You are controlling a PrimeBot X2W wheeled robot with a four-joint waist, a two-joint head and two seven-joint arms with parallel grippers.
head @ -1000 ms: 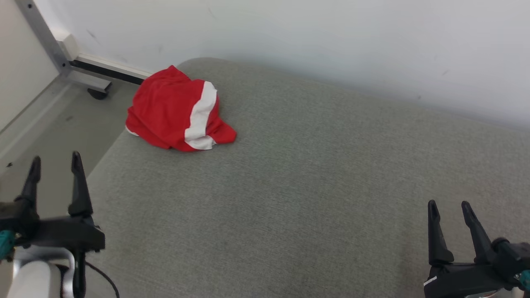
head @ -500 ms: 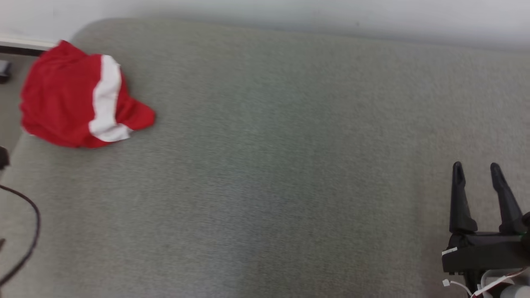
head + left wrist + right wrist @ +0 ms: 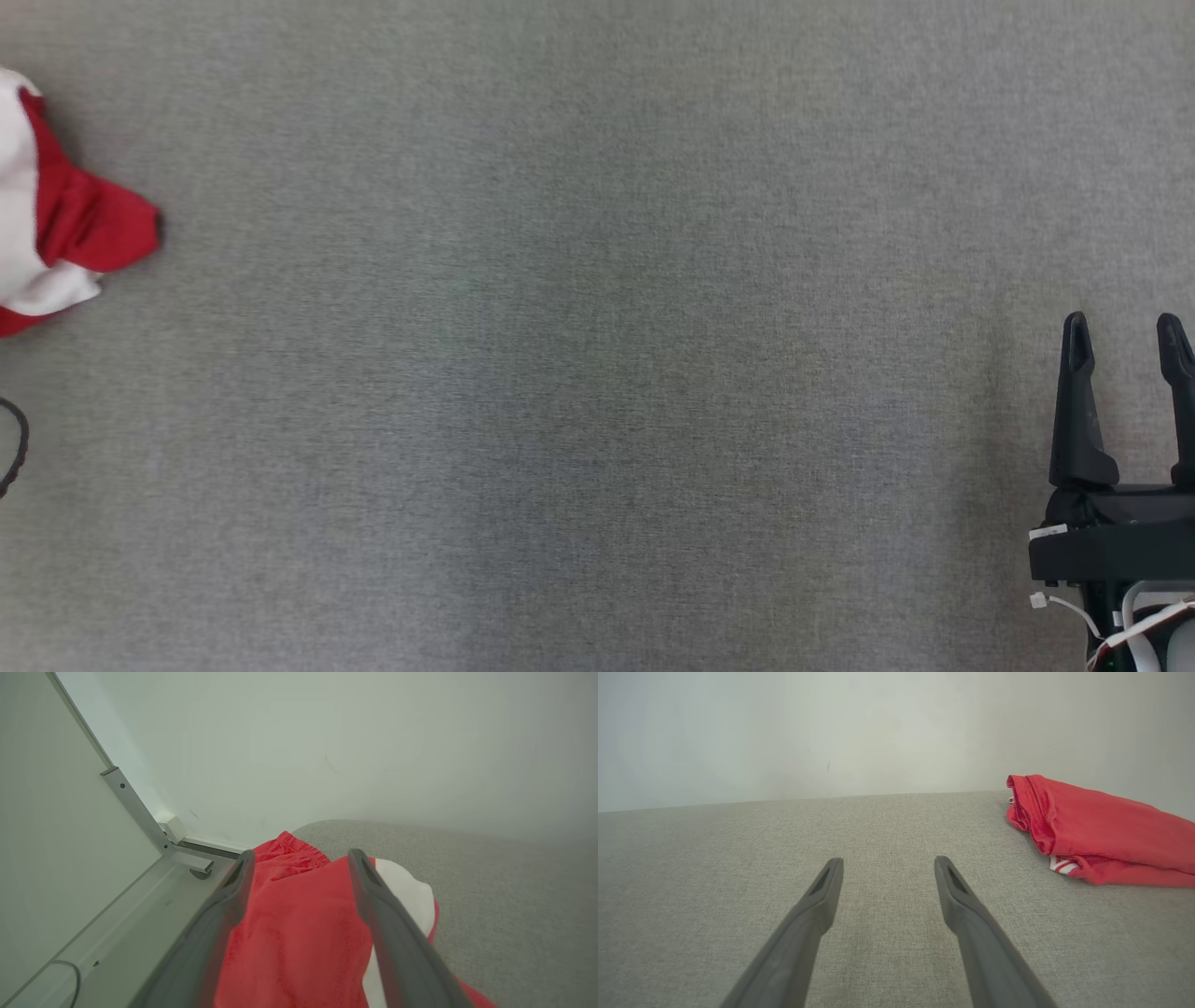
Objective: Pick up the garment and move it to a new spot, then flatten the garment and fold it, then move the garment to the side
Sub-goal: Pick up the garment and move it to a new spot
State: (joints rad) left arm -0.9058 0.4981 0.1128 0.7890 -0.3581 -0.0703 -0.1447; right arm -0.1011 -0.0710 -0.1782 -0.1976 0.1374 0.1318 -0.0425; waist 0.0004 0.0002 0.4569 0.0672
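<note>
The garment (image 3: 84, 224) is a crumpled red piece with a broad white band, lying at the left edge of the head view on the grey cushion (image 3: 597, 373). In the left wrist view the garment (image 3: 299, 924) lies close under and beyond my left gripper (image 3: 300, 856), whose fingers stand open above it without touching it. My right gripper (image 3: 1124, 325) is open and holds nothing at the lower right of the head view, far from the garment. In its own view the right gripper (image 3: 888, 862) hovers over bare cushion.
Red cloth with small white stripes (image 3: 1101, 830) lies at the right of the right wrist view; I cannot tell whether it is the same garment. A metal frame leg (image 3: 140, 812) and floor (image 3: 117, 933) lie left of the cushion. A dark cable (image 3: 14, 448) loops at the head view's left edge.
The head camera has swung right and down, so the garment now sits at the left edge and my left gripper has left that view. Both grippers stay open.
</note>
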